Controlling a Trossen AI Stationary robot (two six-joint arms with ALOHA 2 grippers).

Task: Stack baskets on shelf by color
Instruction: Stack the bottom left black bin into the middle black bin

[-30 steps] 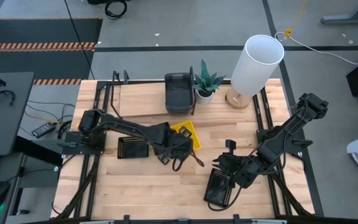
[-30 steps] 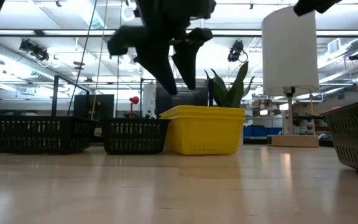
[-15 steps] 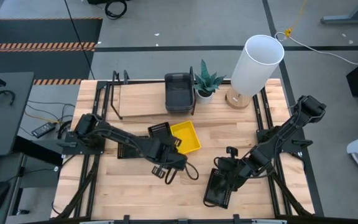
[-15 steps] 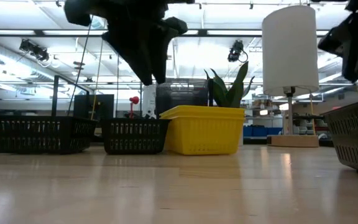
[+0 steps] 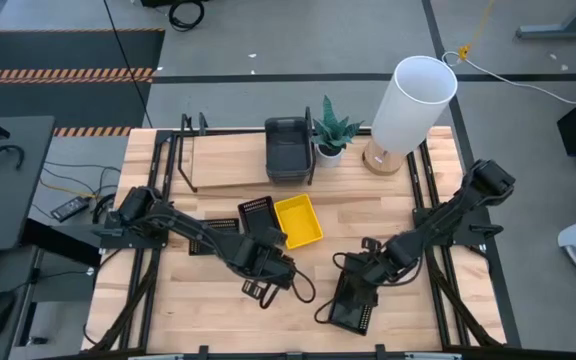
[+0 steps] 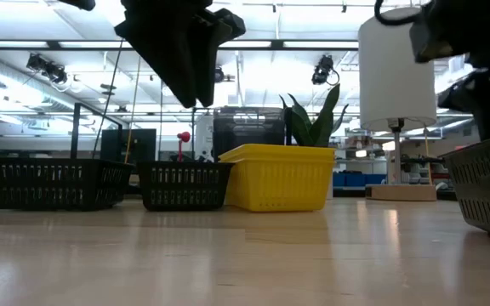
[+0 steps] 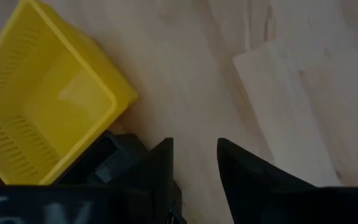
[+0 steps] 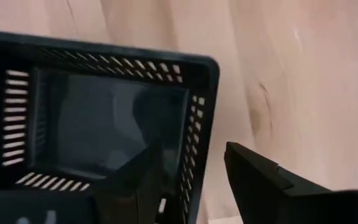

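Moved: left gripper (image 5: 261, 289) has pulled back from the bright yellow plastic basket (image 5: 299, 221) toward 6 o'clock; right gripper (image 5: 354, 272) has come down onto the black mesh-sided basket (image 5: 346, 309) at 5 o'clock near the front edge.
Left tool: fingers (image 7: 160, 163) stand apart with a narrow gap and nothing between them, above bare wooden tabletop (image 5: 218, 310); it holds nothing.
Right tool: part open, astride one mesh wall of that black basket, one finger (image 8: 257, 174) outside it. Not pinching yet.
Meaning: yellow basket stays at table centre, not on the shelf. Right arm looks set to grab the black one next.
Shelf: long light-wood board in a black metal frame (image 5: 230, 168) at 12 o'clock. Smooth dark grey baskets (image 5: 287, 150) sit on it against a divider. Count in the stack unclear.
Other baskets: second black mesh basket (image 5: 256, 213) touches the yellow one on its 9 o'clock side; third (image 5: 211, 237) sits further toward 9, partly under the left arm.
Around: small potted plant (image 5: 333, 131) and white-shaded lamp (image 5: 414, 101) at 1 o'clock, just beside the shelf end.
In the way: left arm lies across the middle, between the 5 o'clock basket and the open shelf bay at 11. Plant and lamp crowd any route on the right.
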